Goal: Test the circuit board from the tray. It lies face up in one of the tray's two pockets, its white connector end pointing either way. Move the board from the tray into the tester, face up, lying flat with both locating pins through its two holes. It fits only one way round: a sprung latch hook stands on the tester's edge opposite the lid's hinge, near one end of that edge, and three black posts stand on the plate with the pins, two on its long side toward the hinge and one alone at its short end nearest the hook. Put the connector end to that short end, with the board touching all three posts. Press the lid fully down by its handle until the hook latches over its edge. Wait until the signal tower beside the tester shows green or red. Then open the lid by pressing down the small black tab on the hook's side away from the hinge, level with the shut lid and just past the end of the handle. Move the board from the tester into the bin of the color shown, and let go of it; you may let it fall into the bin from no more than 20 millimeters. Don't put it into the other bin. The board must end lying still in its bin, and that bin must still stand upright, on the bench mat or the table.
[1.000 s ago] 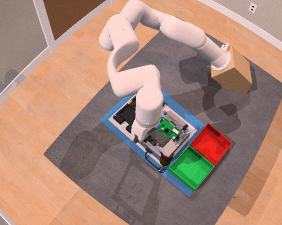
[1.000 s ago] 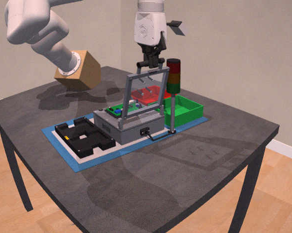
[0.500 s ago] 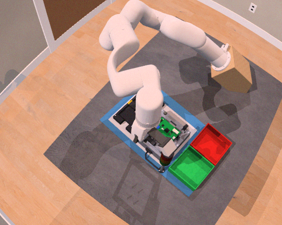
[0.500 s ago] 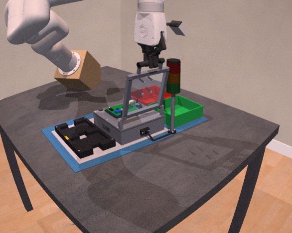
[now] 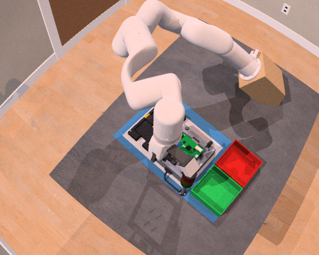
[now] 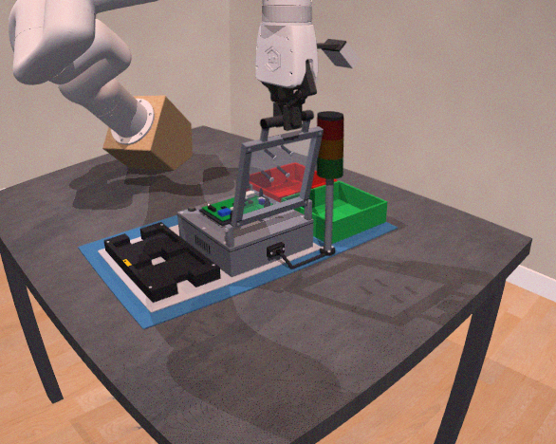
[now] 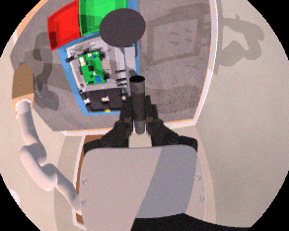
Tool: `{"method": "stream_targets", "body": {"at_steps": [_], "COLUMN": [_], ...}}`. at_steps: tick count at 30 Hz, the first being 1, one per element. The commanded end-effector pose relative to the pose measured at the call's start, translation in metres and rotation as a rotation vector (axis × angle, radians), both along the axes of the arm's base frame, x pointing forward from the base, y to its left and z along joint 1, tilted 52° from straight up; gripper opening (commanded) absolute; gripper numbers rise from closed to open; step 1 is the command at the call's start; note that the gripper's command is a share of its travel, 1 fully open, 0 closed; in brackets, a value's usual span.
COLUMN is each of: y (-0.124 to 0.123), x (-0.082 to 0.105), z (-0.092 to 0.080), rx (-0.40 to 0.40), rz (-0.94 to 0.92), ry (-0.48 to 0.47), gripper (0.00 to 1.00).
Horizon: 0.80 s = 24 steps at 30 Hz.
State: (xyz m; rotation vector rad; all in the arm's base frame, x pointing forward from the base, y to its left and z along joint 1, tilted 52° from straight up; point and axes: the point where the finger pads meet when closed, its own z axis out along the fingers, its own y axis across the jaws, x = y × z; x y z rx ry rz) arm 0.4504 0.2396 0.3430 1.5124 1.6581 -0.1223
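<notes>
The green circuit board (image 5: 191, 146) lies face up on the grey tester (image 6: 247, 233), its white connector end toward the bins; it also shows in the wrist view (image 7: 91, 67). The tester's clear lid (image 6: 275, 178) stands open, nearly upright. My gripper (image 6: 287, 119) is shut on the lid's dark handle bar (image 6: 286, 120) at the top of the lid; in the wrist view the bar (image 7: 139, 103) sits between the fingers. The signal tower (image 6: 329, 145) stands beside the tester with no lamp clearly lit. The black tray (image 6: 161, 260) lies empty at the left.
The green bin (image 5: 216, 190) and the red bin (image 5: 238, 162) stand side by side past the tester on the blue mat. The arm's wooden base block (image 5: 264, 79) sits at the table's far side. A cable (image 6: 297, 260) runs from the tester to the tower's foot.
</notes>
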Motion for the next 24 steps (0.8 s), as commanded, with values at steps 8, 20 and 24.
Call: {"method": "stream_targets", "body": {"at_steps": [8, 20, 24], "y": [0.002, 0.001, 0.0], "x": [-0.003, -0.012, -0.014], "z": [0.0, -0.002, -0.003], "rx": [0.001, 0.001, 0.001], "rz": [0.004, 0.004, 0.004], "ry": [-0.002, -0.002, -0.002], "gripper": [0.0, 0.0, 0.0]}}
